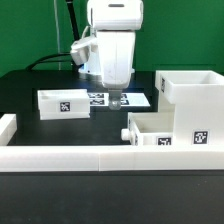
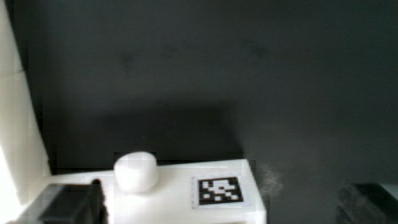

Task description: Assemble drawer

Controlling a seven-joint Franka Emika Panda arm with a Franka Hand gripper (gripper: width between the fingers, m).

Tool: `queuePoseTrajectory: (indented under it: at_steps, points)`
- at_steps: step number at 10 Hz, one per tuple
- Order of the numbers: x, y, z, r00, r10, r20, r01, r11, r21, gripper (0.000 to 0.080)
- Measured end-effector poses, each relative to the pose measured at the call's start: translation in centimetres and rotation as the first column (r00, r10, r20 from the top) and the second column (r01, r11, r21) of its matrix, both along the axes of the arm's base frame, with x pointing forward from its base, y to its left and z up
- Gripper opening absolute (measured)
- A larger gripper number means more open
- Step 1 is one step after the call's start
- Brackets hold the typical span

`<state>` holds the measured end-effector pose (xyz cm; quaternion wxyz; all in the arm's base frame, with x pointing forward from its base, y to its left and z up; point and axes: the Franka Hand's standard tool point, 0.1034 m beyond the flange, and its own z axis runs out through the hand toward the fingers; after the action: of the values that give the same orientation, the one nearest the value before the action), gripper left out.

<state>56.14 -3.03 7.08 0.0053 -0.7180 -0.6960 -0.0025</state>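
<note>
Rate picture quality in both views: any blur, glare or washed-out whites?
Exterior view: fairly sharp, but the large white plastic boxy shell and low white border wall look washed out. Wrist view: soft and grainy; the small white knobbed tray is blurred and the dark right finger nearly vanishes into the black table.
</note>
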Motion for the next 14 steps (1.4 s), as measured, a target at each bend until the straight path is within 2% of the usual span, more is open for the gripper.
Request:
queuePoseTrajectory:
  at_steps: [1,2,5,8,11,14]
  points:
    - [0.0,-0.3,-0.3,1.000,0.023,0.001,-0.023,1.000,0.003,0.0649]
    - [0.0,-1.1,-1.4,0.998,0.062,-0.003,-0.062,0.998,0.029,0.0649]
    - [1.5,-3.6,-2.1,0.996,0.088,0.011,-0.089,0.987,0.136,0.0649]
    - [2.0,-4.3,-3.1,0.995,0.098,0.006,-0.097,0.973,0.211,0.0649]
    - [2.6,-2.3,-4.0,0.997,0.072,-0.007,-0.068,0.971,0.229,0.0649]
    - [3.1,0.0,-4.1,1.000,0.014,-0.026,-0.007,0.969,0.247,0.0649]
